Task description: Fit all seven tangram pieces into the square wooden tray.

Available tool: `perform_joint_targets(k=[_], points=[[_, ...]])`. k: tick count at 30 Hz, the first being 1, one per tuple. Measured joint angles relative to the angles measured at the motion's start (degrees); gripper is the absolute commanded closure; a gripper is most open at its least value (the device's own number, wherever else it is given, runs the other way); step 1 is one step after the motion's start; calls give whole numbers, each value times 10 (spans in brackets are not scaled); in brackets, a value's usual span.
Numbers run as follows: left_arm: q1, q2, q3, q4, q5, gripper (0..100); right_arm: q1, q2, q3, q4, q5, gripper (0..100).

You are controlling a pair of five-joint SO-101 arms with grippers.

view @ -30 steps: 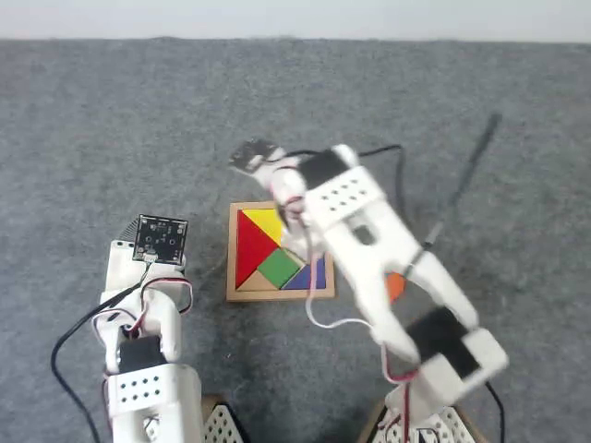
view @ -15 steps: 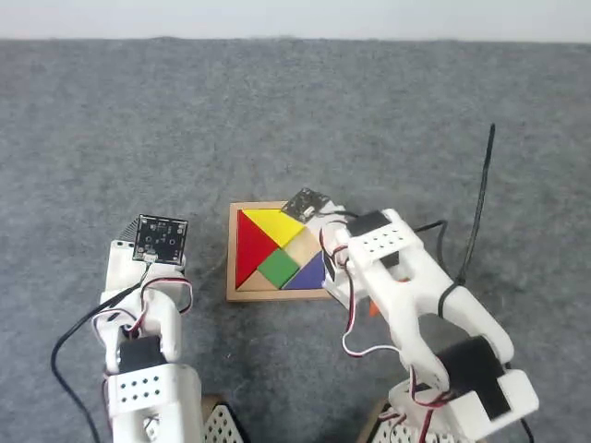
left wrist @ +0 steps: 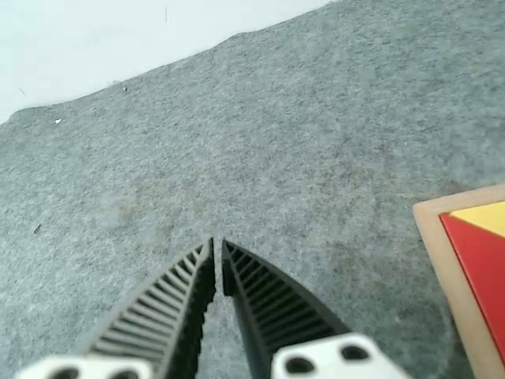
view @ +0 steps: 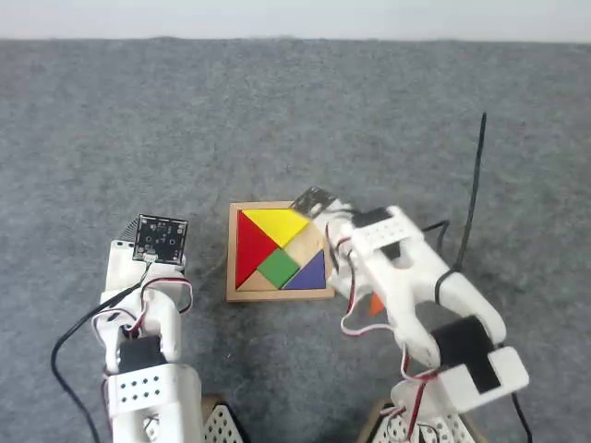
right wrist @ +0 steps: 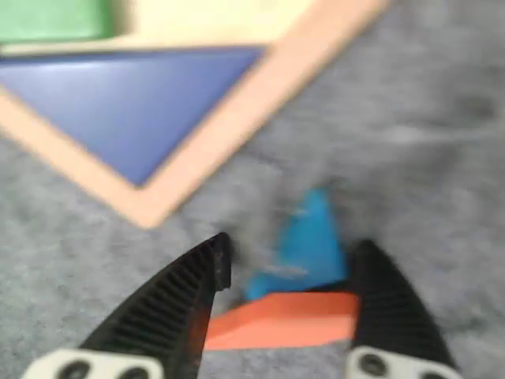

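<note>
The right gripper (right wrist: 293,246) swung off the tray (view: 233,254) to its four o'clock, jaws spread over the blue piece (right wrist: 312,233), likely next. The left gripper (left wrist: 218,246) stayed pressed together.

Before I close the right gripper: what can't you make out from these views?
1. High view: the right arm hides most of the orange piece beside the tray.
2. Right wrist view: blur hides whether the right gripper touches the light blue piece.
3. Left wrist view: the picture edge cuts off the tray past one corner.
</note>
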Motion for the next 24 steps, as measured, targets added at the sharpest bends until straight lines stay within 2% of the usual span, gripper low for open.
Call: perform_joint_targets(k=[5,13,24], points=[[0,0,0,0,0,985,28,28,-37,13,0,991],[0,0,0,0,0,985,31,24,-35,13,0,991],[0,0,0,0,0,985,29,-86,-27,48,-1,991]])
